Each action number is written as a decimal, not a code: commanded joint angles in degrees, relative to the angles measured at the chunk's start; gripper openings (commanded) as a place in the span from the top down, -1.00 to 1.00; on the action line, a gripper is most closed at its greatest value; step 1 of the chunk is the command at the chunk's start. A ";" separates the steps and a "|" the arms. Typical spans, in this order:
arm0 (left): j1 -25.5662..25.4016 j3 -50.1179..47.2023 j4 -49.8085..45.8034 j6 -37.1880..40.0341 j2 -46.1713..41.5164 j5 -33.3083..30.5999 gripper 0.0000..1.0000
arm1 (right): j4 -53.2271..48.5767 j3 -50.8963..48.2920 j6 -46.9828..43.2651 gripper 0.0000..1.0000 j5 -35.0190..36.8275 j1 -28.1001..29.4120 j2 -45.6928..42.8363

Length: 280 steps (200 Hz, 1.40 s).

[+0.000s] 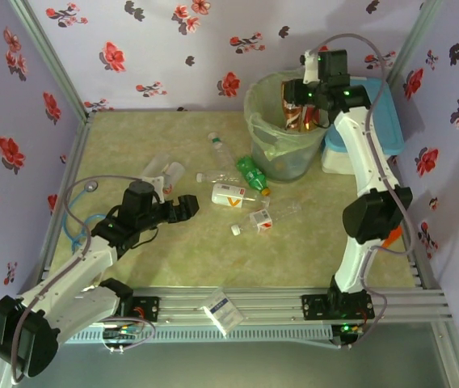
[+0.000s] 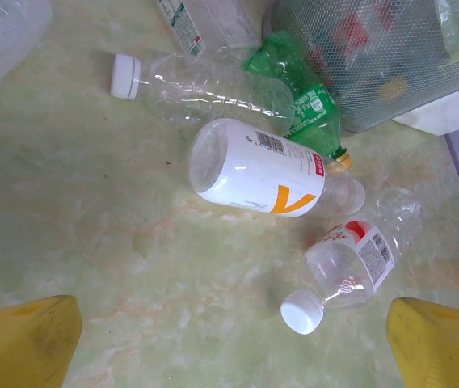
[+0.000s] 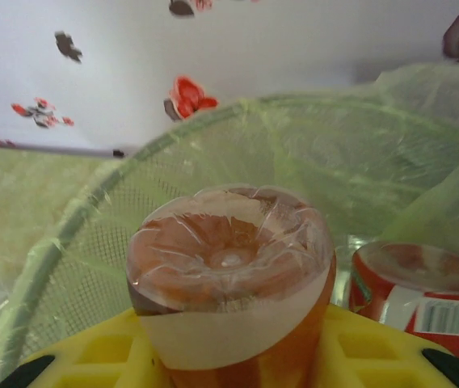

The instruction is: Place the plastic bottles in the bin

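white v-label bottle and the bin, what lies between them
The green bottle lies between the white bottle and the bin, in the left wrist view.

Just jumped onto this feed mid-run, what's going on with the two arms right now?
The right gripper is shut on a reddish-orange bottle at the mouth of the bin, where a red-labelled bottle already sits. The left gripper hangs open and empty above the table, facing a white-labelled bottle, a green bottle and a small clear bottle not yet picked up.
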 commanded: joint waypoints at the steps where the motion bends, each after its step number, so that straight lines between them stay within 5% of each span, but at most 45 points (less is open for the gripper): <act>1: 0.42 -0.85 0.15 -0.69 0.25 -0.92 -0.93 | -6.36 4.24 -2.15 0.31 -0.63 1.88 2.45; 121: 0.45 -0.62 0.55 -1.04 2.16 -0.57 -0.93 | -17.75 14.55 -1.48 0.28 1.84 5.58 19.67; 201: 0.45 1.24 1.76 -0.89 6.17 -0.44 -0.93 | -19.05 17.13 -2.27 -0.44 2.12 5.46 14.86; 280: 0.45 1.18 1.96 -0.26 6.40 0.18 -0.93 | -20.89 16.91 -2.36 -0.65 14.73 -0.95 9.42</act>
